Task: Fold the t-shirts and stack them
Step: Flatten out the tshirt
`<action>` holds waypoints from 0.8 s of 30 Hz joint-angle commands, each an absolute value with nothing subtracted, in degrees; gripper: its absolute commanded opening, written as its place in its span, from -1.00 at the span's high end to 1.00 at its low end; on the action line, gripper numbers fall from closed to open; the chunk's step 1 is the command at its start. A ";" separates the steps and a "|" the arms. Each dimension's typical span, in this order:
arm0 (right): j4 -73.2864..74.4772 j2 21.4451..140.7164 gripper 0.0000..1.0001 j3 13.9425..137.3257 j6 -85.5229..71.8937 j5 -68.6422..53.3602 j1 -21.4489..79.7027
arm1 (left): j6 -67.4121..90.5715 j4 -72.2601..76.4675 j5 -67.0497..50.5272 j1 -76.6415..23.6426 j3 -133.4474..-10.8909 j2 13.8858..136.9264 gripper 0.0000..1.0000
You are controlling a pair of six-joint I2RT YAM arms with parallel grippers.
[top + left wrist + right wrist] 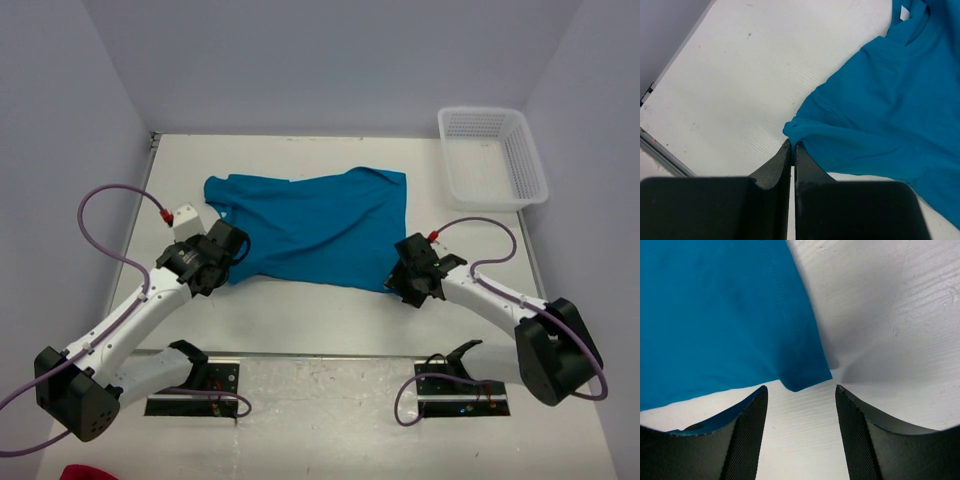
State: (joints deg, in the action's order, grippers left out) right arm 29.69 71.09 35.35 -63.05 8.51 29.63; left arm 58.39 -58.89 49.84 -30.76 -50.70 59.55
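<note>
One teal-blue t-shirt [310,225] lies spread on the white table, wrinkled, its collar toward the far left. My left gripper [228,255] sits at the shirt's near-left corner; in the left wrist view it [792,146] is shut and pinches the edge of the teal cloth [880,115]. My right gripper [400,282] is at the shirt's near-right corner. In the right wrist view it [801,392] is open, and the cloth's corner [802,375] lies on the table just ahead of the fingertips, not gripped.
A white mesh plastic basket [530,170] stands at the far right of the table [300,320]. Grey walls close in the back and sides. The arm bases sit at the near edge. A bit of red shows at the bottom left [85,472].
</note>
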 commanded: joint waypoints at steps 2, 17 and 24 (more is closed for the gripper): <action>28.74 74.96 -0.12 37.09 -68.20 11.95 29.79 | 59.15 -59.24 52.38 -30.23 -51.59 58.27 1.00; 31.29 77.96 0.24 38.32 -74.00 16.78 29.18 | 58.18 -58.36 52.21 -30.23 -51.15 57.31 1.00; 31.64 77.61 1.00 38.58 -73.74 16.70 29.18 | 57.83 -58.27 51.77 -30.23 -51.15 58.01 1.00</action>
State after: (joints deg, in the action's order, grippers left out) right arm 30.33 77.38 37.17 -72.49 14.00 29.41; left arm 58.30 -58.78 49.78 -30.74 -50.70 58.26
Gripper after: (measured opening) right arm 0.014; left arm 0.008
